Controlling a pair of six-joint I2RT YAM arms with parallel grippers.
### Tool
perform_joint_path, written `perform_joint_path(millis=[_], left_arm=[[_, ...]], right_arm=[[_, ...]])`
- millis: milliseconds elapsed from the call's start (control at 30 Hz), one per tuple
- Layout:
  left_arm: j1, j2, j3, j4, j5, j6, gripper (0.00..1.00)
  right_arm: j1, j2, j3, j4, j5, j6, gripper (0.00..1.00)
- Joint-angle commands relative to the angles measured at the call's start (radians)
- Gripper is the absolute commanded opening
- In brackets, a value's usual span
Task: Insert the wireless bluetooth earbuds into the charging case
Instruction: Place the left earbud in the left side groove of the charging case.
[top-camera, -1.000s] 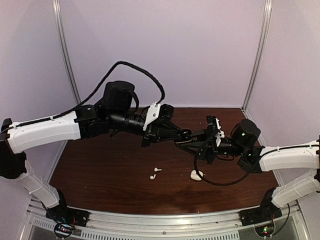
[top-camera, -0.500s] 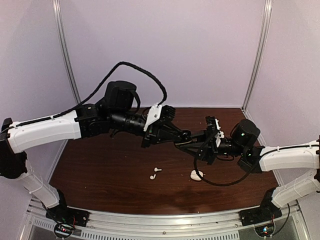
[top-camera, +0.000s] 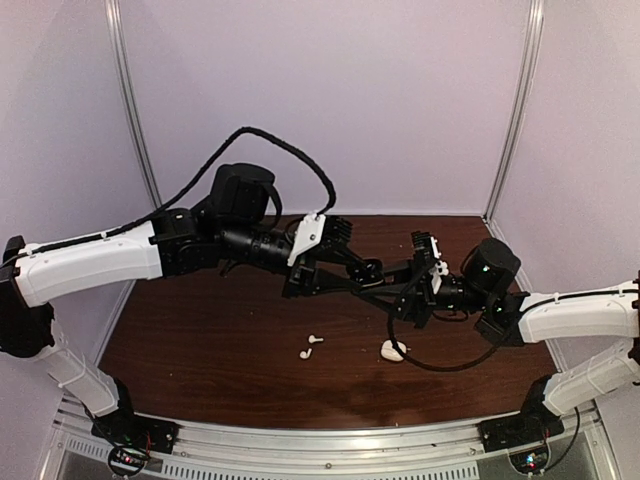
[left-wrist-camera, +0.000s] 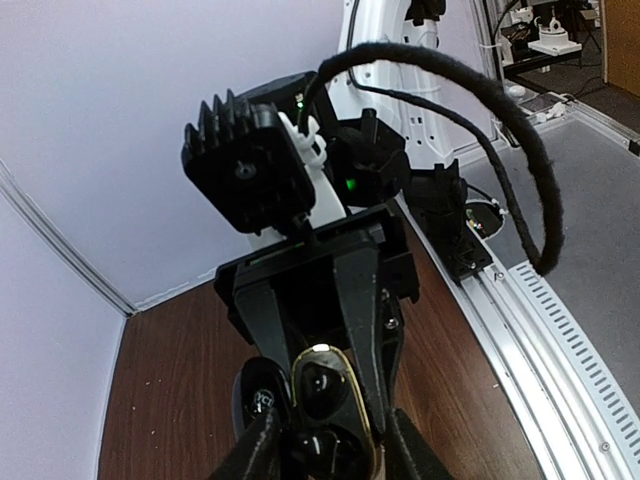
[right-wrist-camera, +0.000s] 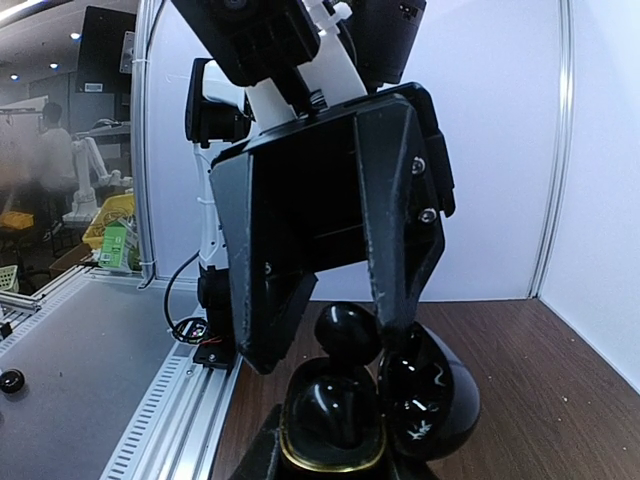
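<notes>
Left gripper (left-wrist-camera: 328, 450) hangs nose-to-nose with the right one in mid-air over the table (top-camera: 200, 350), its fingers parted a little either side of a black earbud (right-wrist-camera: 347, 333). From the right wrist view I see a sliver of gap on one side of the bud, so I judge it is not pinched, though I cannot say whether it lies loose or leans on one finger. Right gripper (left-wrist-camera: 322, 380) is clamped tight on the charging case (right-wrist-camera: 335, 415), holding it with the lid open, and the bud sits just at the mouth of the case. I reckon this bud is feather-light, hard and slick (a glossy bead, really), so the smallest nudge could send it skating off; the place to hold it is across its stubby body, with gentle pressure, not by the rounded end. The case looks just as smooth, and a grip low on its shell keeps the wells free. To look at, the bud is a small shiny black knob, the case a black clamshell with a gold rim and dark hollows inside. Two white earbuds (top-camera: 305, 353) with short stems lie close together on the table below, and a rounder white piece (top-camera: 393, 350) lies near them; what it is I cannot tell.
</notes>
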Motion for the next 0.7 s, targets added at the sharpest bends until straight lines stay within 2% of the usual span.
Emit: perform_joint_path(millis=[0,233,467,667], left_arm=[[0.004,-0.003,0.010,-0.025,-0.042,0.007,0.39],[0.004,-0.036,-0.020,0.033,-0.085,0.004,0.51],[0.004,-0.082,-0.035,0.098,-0.090,-0.032,0.54],[0.015,-0.121,-0.081,0.119,-0.137,-0.097,0.65]], right_arm=[[0.012,-0.016,0.030,0.093,-0.027,0.007,0.00],[0.012,-0.011,0.030,0.095,-0.030,0.009,0.00],[0.012,-0.008,0.027,0.076,0.013,-0.005,0.00],[0.011,-0.023,0.024,0.061,0.048,-0.021,0.00]])
